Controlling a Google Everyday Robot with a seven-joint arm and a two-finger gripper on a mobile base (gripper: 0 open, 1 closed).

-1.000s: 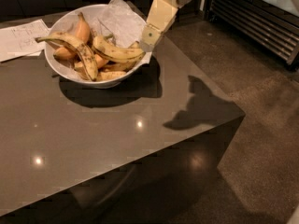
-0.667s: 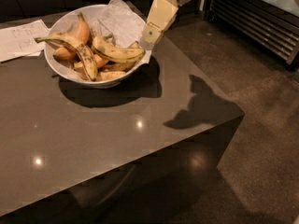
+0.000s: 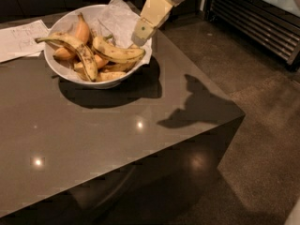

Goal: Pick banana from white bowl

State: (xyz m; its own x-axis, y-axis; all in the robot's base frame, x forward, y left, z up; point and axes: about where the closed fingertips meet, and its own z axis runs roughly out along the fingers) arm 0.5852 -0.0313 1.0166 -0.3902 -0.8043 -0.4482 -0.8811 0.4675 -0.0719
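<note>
**Your cream-coloured, blocky gripper (image 3: 139, 34) hangs at the rim of the wide, shallow white bowl (image 3: 93, 81) — it is open and not clamped on anything.**
Just beneath its tip lies the curved yellow banana with brown bruises (image 3: 117, 54), topmost on the pile with one end towards the gripper, which likely explains your approach from this side. The longer black-streaked banana (image 3: 77, 48) lies beyond it.

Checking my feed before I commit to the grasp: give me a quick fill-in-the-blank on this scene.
1. The gripper is at the rim of the white bowl, on the picture's ____ side.
2. The banana lies ____ the white bowl.
3. The printed paper lies on the table, on the picture's ____ of the white bowl.
Missing: right; inside; left.
</note>
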